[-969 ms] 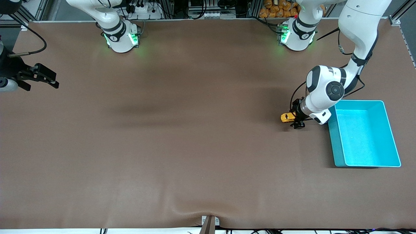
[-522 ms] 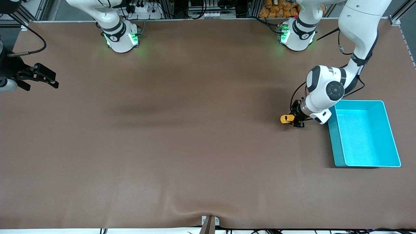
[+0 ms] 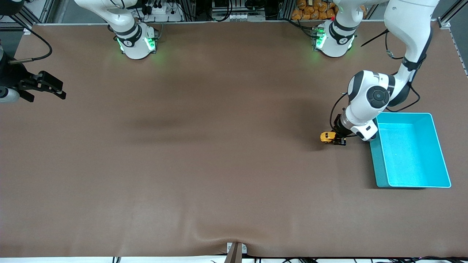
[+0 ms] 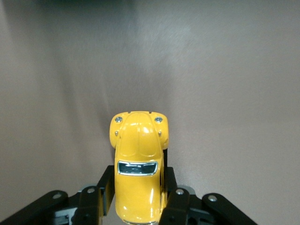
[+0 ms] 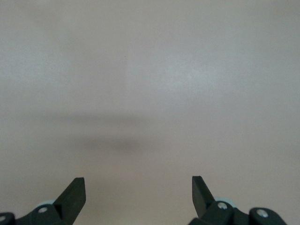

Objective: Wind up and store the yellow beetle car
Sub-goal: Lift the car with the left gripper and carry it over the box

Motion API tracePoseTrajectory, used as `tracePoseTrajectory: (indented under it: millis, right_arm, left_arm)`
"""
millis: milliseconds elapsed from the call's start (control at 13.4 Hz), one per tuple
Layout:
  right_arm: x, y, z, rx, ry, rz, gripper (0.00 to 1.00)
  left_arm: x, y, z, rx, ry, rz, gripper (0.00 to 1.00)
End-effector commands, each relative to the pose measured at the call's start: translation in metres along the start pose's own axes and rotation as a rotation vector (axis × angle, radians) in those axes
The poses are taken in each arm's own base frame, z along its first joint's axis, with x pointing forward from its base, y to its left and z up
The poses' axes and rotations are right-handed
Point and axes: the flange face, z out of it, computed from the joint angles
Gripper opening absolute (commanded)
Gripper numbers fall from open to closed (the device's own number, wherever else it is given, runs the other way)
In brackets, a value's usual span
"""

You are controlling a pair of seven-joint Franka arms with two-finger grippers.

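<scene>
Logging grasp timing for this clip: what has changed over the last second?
The left gripper shut on the car, its fingers now pressing the car's sides, and drew it toward the bin and slightly nearer the front camera. The bin stayed put, and the right gripper still waits open at the right arm's end of the table.

1. The left arm reaches down to just above the surface [image 3: 219, 164], its left end effector [image 3: 338, 140] clamped on the yellow beetle car [image 4: 138, 164].
2. The right arm waits at its end of the surface, the right end effector [image 3: 44, 89] with fingers spread wide.
</scene>
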Motion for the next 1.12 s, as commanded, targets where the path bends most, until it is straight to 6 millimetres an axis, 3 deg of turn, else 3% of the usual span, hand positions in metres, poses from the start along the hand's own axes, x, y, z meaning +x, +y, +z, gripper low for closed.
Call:
tracePoseTrajectory:
  millis: [0, 224, 522, 671, 1043]
  right_arm:
    - [-0.001, -0.003, -0.007, -0.001, 0.014, 0.009, 1.0]
    - [-0.001, -0.003, -0.006, -0.001, 0.012, 0.009, 1.0]
    - [0.0, -0.003, -0.004, -0.001, 0.009, 0.01, 1.0]
    - [0.0, -0.002, -0.005, -0.001, 0.012, 0.011, 1.0]
    - [0.002, -0.004, -0.003, 0.001, 0.009, 0.008, 1.0]
  left_arm:
    - [0.007, 0.003, -0.019, 0.01, 0.038, 0.075, 0.0]
    - [0.052, 0.017, -0.055, 0.013, 0.065, 0.135, 0.0]
    - [0.091, 0.05, -0.105, 0.055, 0.081, 0.269, 0.0]
    - [0.104, 0.056, -0.117, 0.064, 0.082, 0.366, 0.0]
    - [0.155, 0.058, -0.126, 0.079, 0.071, 0.623, 0.0]
